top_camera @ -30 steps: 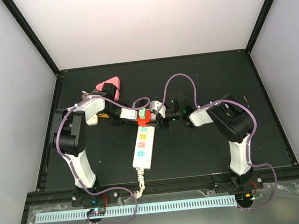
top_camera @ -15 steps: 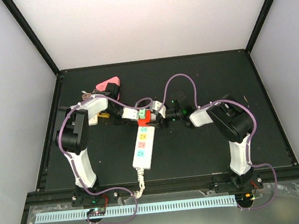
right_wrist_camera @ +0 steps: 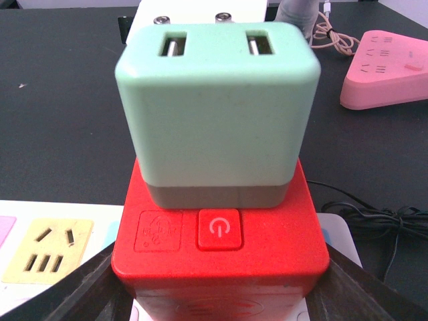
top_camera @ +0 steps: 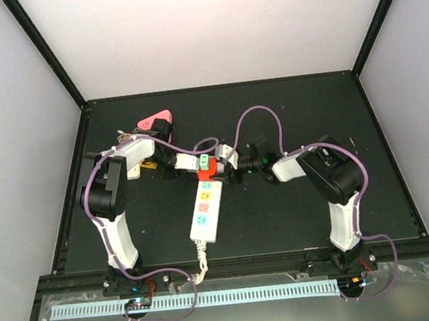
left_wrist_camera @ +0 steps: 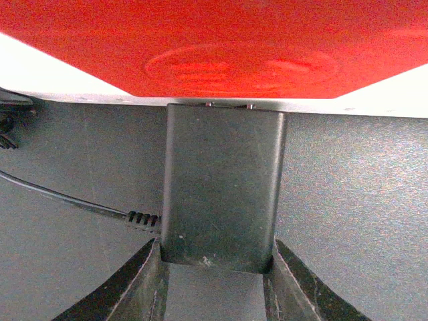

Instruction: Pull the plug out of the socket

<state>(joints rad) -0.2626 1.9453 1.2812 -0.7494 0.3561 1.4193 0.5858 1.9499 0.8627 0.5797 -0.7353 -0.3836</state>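
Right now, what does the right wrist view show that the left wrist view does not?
Only the right wrist view shows the mint USB charger, the socket with its yellow outlet face, and a pink triangular strip. Only the left wrist view shows a black block flanked by the left pincer, with a black cord at its side. Both show the red adapter and the dark table.

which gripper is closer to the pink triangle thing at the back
Left. The left gripper is close by, diagonally right of the pink triangle; the right gripper is farther right, past the red plug.
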